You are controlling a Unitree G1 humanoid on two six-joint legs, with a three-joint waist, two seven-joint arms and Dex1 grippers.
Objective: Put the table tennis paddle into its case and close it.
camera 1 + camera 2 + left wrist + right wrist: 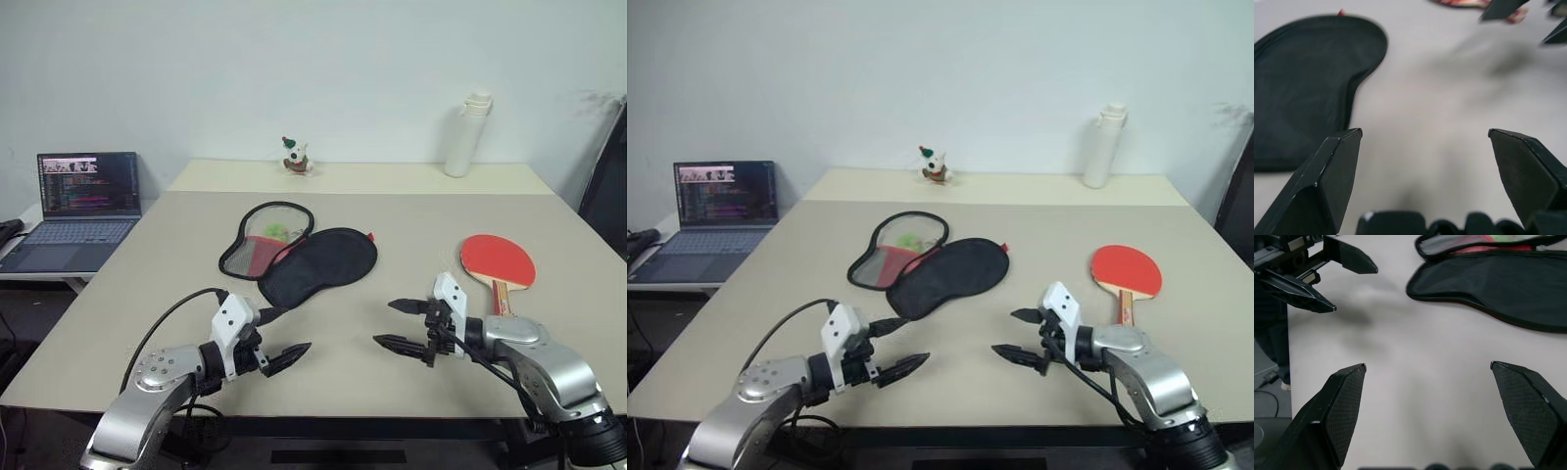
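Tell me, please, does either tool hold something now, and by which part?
Nothing is held. The left tool and the right tool are both open above the table, apart from the case and the paddle.

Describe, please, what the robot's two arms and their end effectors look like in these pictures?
Both arms have rounded silver-grey metallic shells with darker joints. Each ends in a white angular block carrying two black, tapered, pointed fingers: the left end effector and the right end effector. In the wrist views the inner finger faces look finely textured. A thin black cable loops above the left arm; another runs beside the right.
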